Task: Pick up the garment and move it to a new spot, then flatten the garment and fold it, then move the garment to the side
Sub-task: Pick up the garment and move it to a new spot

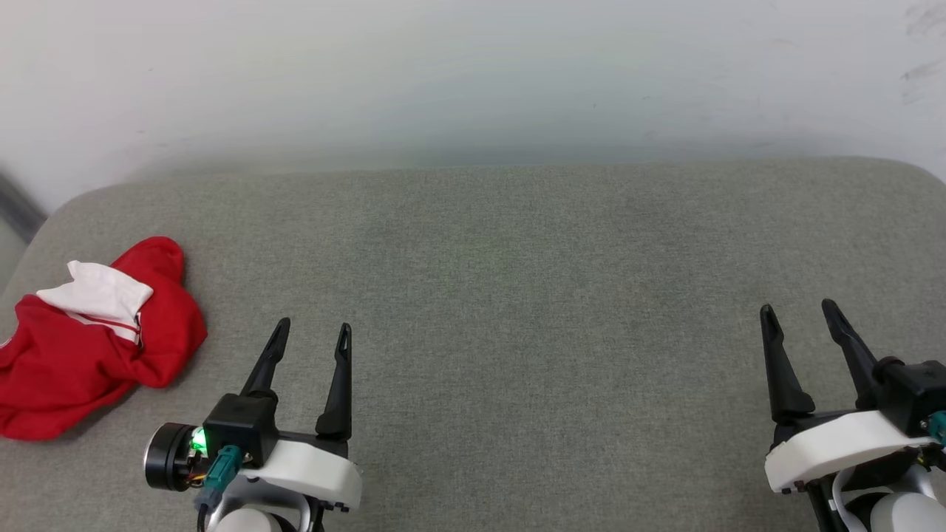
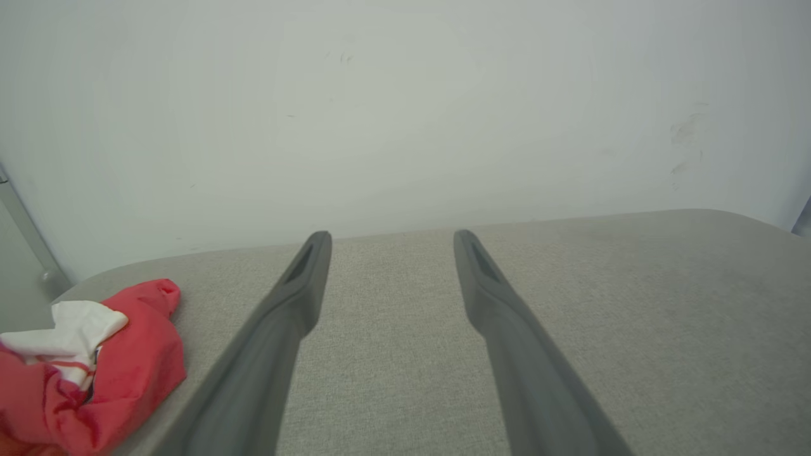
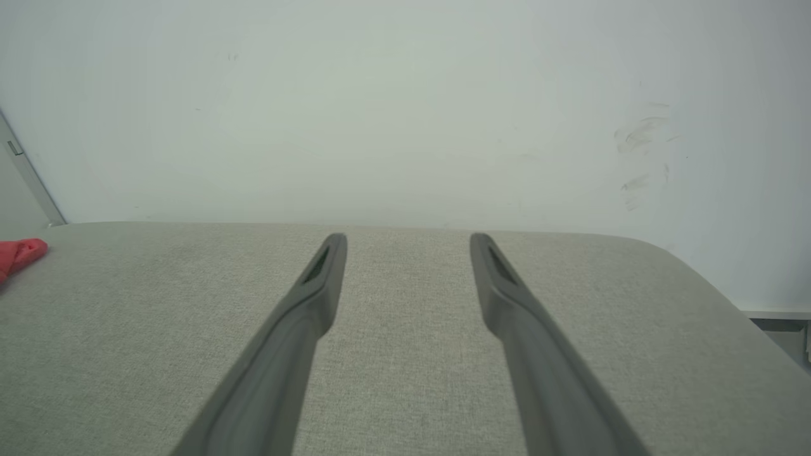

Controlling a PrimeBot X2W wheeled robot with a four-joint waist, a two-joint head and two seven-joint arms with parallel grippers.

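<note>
A crumpled red jersey-style garment (image 1: 96, 347) with a white sleeve and striped trim lies bunched at the left edge of the head view, on a grey fabric-covered worktop (image 1: 517, 295) with rounded corners. A pale, faintly scuffed wall (image 1: 473, 74) fills the upper part of the frame behind it.

The left claw (image 1: 314, 329) sits at the lower left of the head view, just right of the garment and not touching it. Its two long dark fingers are spread wide with nothing between them. The right claw (image 1: 797, 309) is at the lower right, well apart from the garment, likewise wide open and empty.

In the left wrist view, the left claw (image 2: 391, 235) frames bare grey fabric, and the garment (image 2: 120, 373) is heaped in the lower left corner. In the right wrist view, the right claw (image 3: 408, 237) also spans bare fabric, with a red tip of the garment (image 3: 22, 253) at the left edge.
</note>
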